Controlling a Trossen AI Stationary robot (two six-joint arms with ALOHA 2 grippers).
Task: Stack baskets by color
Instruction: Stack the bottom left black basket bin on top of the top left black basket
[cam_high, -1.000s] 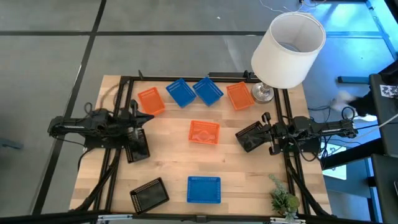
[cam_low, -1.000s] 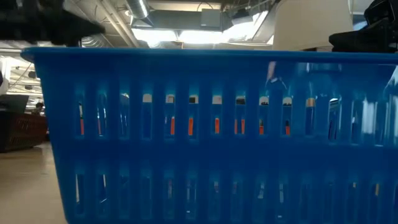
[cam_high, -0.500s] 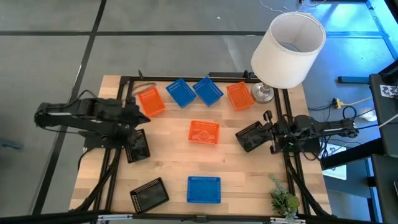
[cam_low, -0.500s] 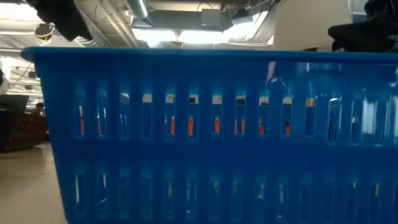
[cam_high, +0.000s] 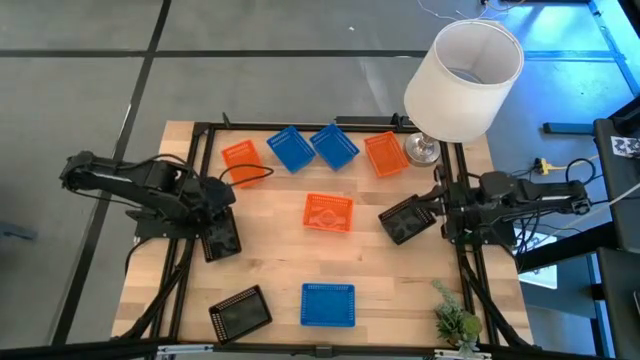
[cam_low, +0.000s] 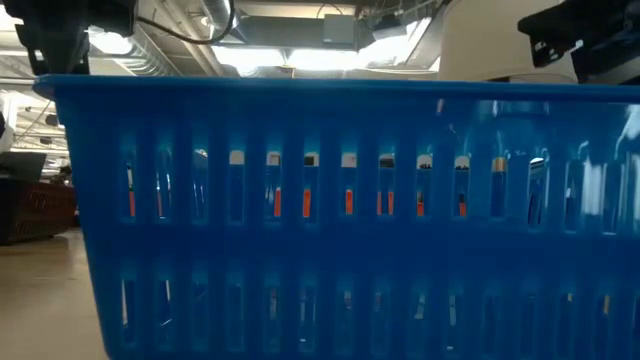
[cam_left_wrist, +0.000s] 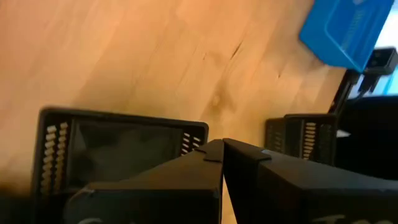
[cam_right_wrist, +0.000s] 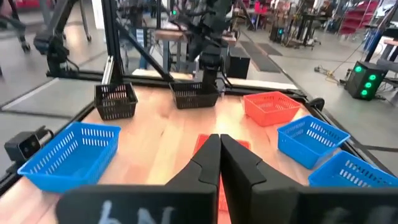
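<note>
From above, nothing on the table (cam_high: 270, 270) is stacked yet. Along the far edge lie an orange basket (cam_high: 240, 160), two blue baskets (cam_high: 292, 148) (cam_high: 335, 146) and another orange basket (cam_high: 381, 153) beside the lamp base (cam_high: 421, 150) under the white lampshade (cam_high: 463, 78). A third orange basket (cam_high: 328, 212) sits mid-table, a third blue basket (cam_high: 328, 304) at the near edge, and a black basket (cam_high: 240, 311) at the near left. The left claw (cam_high: 226, 190) hangs just above a dark basket-like shape (cam_high: 220, 236); the right claw (cam_high: 432, 205) is at a second black basket (cam_high: 404, 220), and whether it touches I cannot tell.

The low view is filled by the near blue basket's slotted wall (cam_low: 330, 220), with orange showing through the slots.

In the left wrist view the left claw (cam_left_wrist: 222, 149) has its fingers pressed together, holding nothing, above a black basket (cam_left_wrist: 118, 146).

The right wrist view shows the right claw (cam_right_wrist: 219, 144) likewise together and empty, looking across the centre orange basket toward two black baskets (cam_right_wrist: 115, 99) (cam_right_wrist: 194, 95).

Judged from this, a first pick is still to come. To do it well, a claw should part, straddle one wall of a basket, lift level, and set it squarely over its colour mate so the rims nest. The open middle of the table gives the best room — the far row is crowded, the lamp stands close to the rightmost orange basket, and the black frame rails hem both sides.
</note>
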